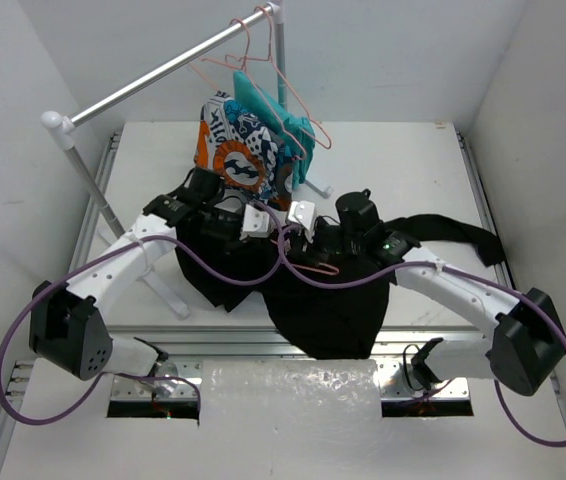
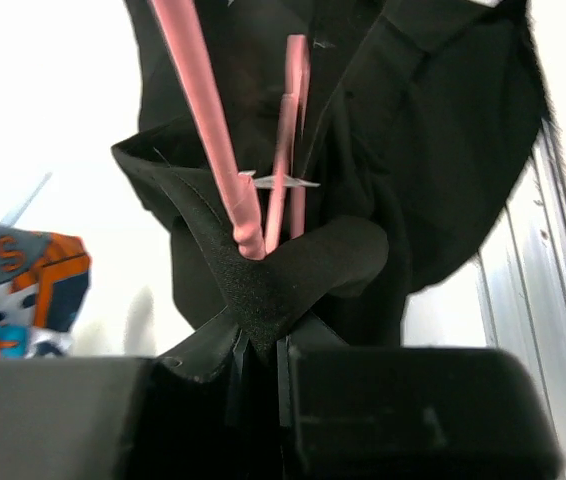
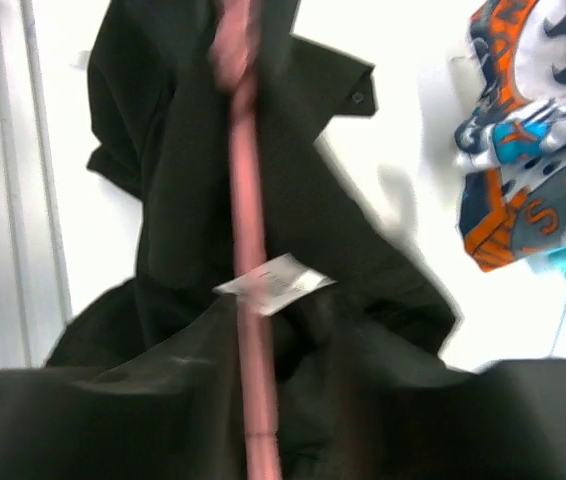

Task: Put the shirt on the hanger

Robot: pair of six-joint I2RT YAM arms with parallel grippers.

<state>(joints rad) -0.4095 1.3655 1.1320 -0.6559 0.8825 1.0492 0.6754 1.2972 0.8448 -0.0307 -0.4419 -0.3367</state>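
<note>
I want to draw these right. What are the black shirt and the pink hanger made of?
The shirt looks like soft, matte cloth: it droops and folds, with stitched edges and no shine. The hanger looks like thin wire with a smooth pink coating, maybe plastic over metal; its core is hidden.

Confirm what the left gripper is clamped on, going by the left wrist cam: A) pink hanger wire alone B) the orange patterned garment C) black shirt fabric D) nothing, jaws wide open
C: a fold of the black shirt runs down into the shut left gripper. The pink hanger shows only above that fold, and the patterned garment sits apart at the left.
</note>
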